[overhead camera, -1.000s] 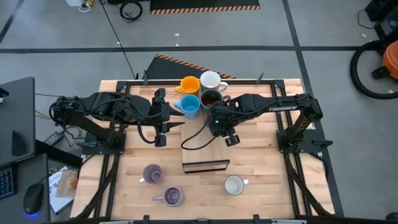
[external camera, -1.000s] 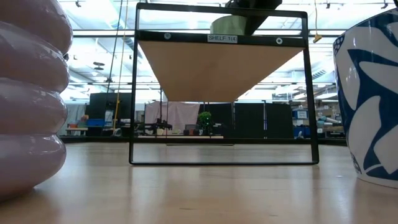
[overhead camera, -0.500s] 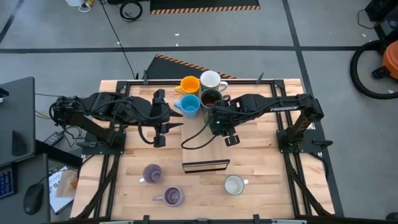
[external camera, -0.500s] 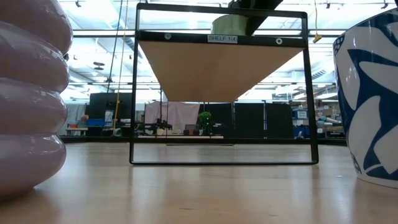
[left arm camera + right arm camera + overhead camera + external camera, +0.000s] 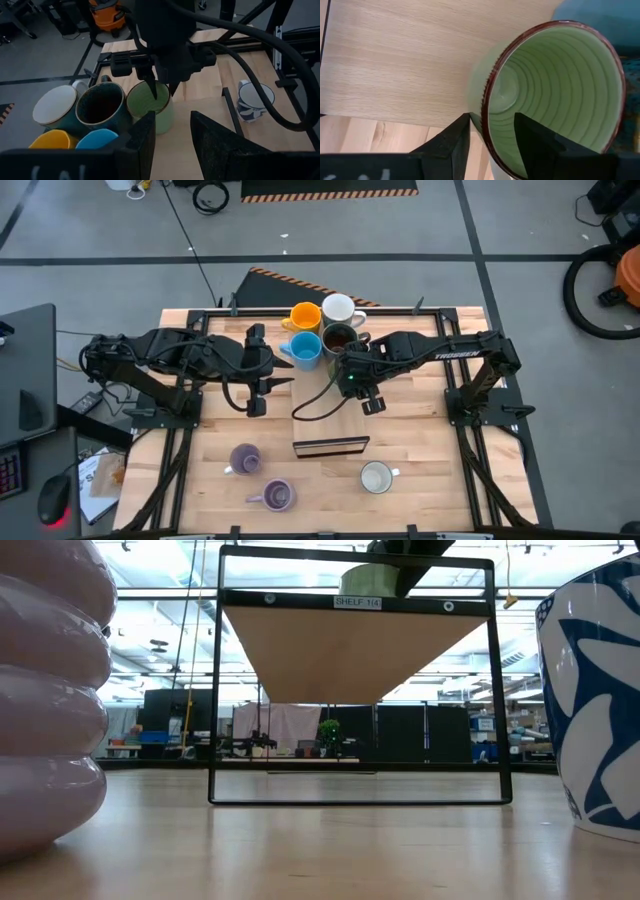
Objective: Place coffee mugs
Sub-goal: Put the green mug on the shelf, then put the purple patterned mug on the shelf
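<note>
Your right hand [image 5: 487, 145] has its fingers open across the green mug's rim on the shelf board [image 5: 400, 55]. Your left hand [image 5: 172, 135] waits released at 9 o'clock.

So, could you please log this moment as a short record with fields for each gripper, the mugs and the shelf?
right gripper: part open at the green mug, fingers across its rim, on the shelf
left gripper: open, empty, beside the light blue mug
mugs at shelf's far end: orange mug, white mug, dark brown mug, light blue mug, green mug
mugs on table: two lavender mugs, patterned white mug
</note>
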